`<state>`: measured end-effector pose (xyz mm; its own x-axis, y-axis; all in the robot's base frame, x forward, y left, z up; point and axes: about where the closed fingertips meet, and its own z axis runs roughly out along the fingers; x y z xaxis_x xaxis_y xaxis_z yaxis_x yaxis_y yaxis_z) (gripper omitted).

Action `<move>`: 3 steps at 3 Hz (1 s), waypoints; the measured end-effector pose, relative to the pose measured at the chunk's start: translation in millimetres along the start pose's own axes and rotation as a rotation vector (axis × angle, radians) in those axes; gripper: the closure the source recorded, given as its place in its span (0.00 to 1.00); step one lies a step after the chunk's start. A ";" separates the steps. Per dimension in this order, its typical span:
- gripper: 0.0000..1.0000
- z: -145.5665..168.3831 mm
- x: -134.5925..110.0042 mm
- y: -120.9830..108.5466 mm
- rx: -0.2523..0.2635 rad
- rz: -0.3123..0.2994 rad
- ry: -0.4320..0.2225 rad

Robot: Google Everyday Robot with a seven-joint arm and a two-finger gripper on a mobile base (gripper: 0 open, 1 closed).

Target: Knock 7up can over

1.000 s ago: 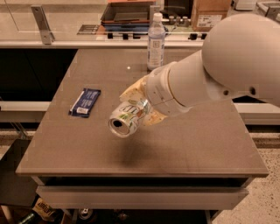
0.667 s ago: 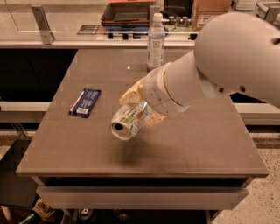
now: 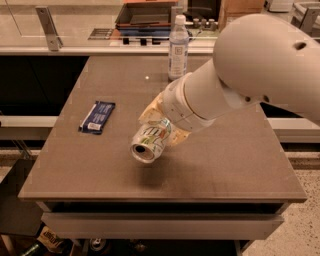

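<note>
The 7up can [image 3: 151, 140] is silver-white with green markings. It lies on its side in the air, a little above the brown table [image 3: 230, 165], with its round end facing the camera and its shadow on the tabletop beneath. My gripper [image 3: 161, 127] is shut on the can, and its pale yellowish fingers [image 3: 150, 112] show on either side of the can's body. My large white arm reaches in from the upper right and hides the gripper's wrist.
A clear plastic bottle with a white label [image 3: 178, 47] stands upright at the table's far edge, behind my arm. A dark blue packet [image 3: 97, 116] lies flat on the left of the table. A counter with a dark tray [image 3: 145, 15] runs behind.
The can, held in my gripper, has sunk slightly toward the table. My arm's upper body has shifted a little to the left. The bottle and the packet have not moved.
</note>
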<state>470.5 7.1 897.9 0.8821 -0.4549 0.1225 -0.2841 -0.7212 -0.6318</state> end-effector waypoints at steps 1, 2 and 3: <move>1.00 0.0 0.0 0.0 0.000 0.000 0.000; 0.82 -1.3 -1.3 -1.7 0.001 -0.004 0.002; 0.59 -2.6 -2.6 -3.4 0.002 -0.008 0.004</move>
<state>468.2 9.4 901.7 0.8827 -0.4513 0.1310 -0.2763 -0.7240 -0.6321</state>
